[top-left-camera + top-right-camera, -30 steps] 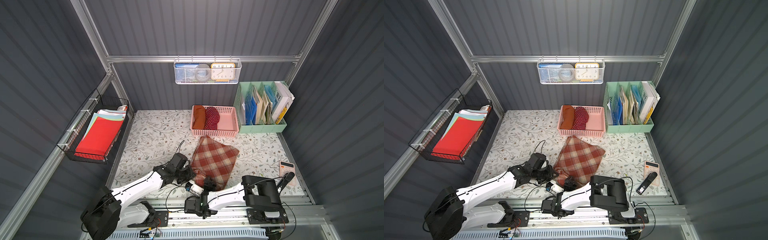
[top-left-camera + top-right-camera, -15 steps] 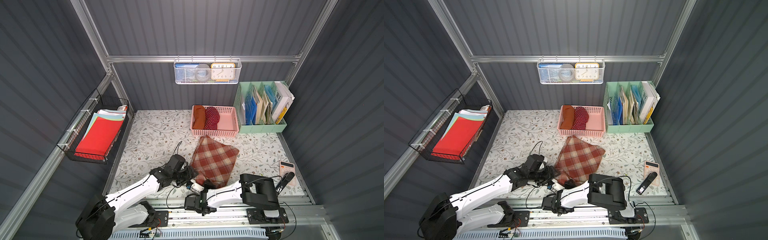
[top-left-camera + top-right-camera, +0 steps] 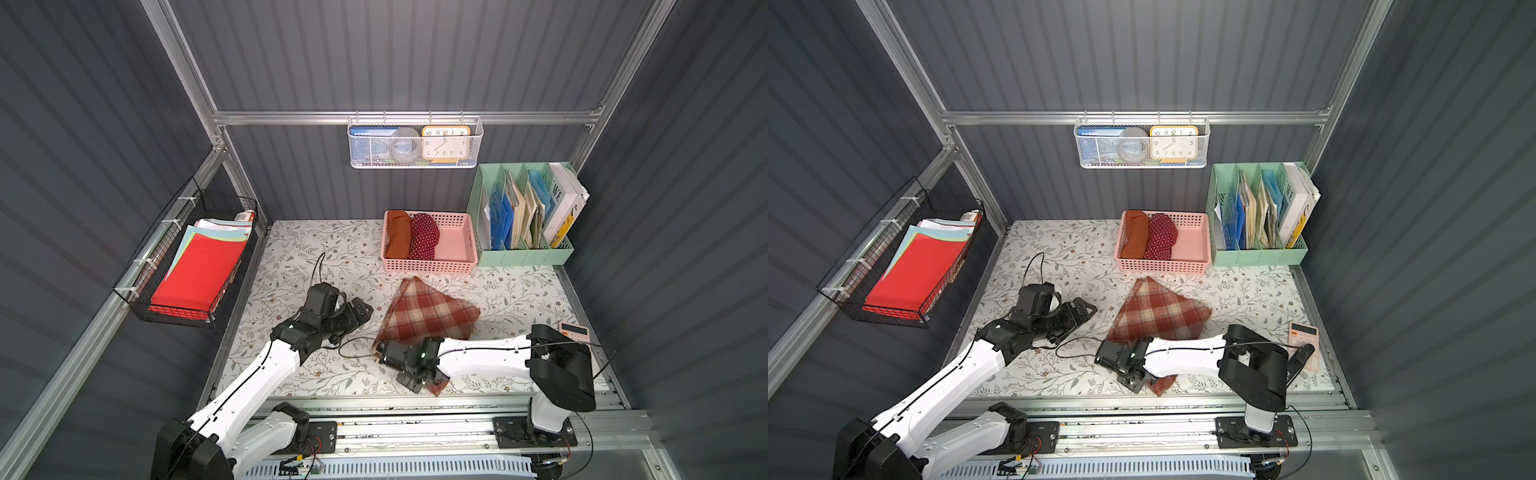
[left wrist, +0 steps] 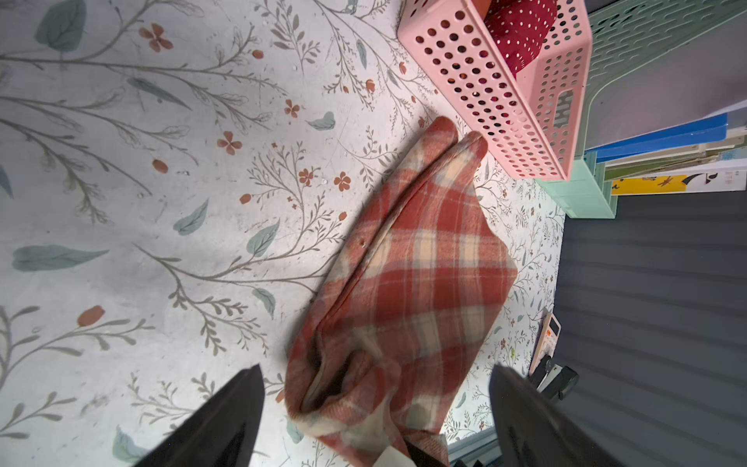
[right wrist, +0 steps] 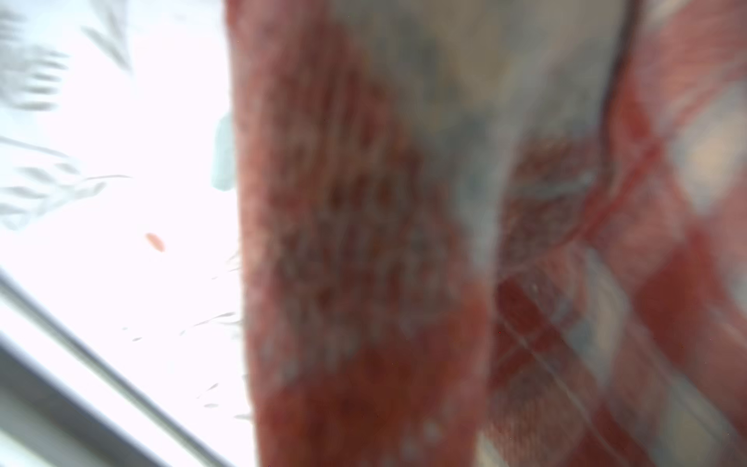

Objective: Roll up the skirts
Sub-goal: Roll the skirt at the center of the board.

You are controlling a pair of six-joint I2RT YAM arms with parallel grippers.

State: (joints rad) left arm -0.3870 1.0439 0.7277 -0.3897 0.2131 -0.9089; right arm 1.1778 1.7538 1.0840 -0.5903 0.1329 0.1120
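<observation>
Two rolled skirts, orange (image 3: 398, 235) and dotted (image 3: 424, 237), lay side by side in the basket (image 3: 457, 266). The plaid skirt (image 3: 428, 316) lay folded on the table (image 3: 311, 249) before it. The left gripper (image 3: 363, 311) stood wide beside its edge. The right gripper (image 3: 409, 368) gripped its near corner.

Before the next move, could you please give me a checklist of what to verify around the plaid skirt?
1. The left gripper is open and apart from the plaid skirt: ok.
2. The right gripper grips the skirt's near corner: ok.
3. Plaid skirt rolled: not ok, mostly flat on the table.
4. The orange skirt and dotted skirt lie rolled in the pink basket: ok.
5. Free room in the basket beside them: ok.
</observation>
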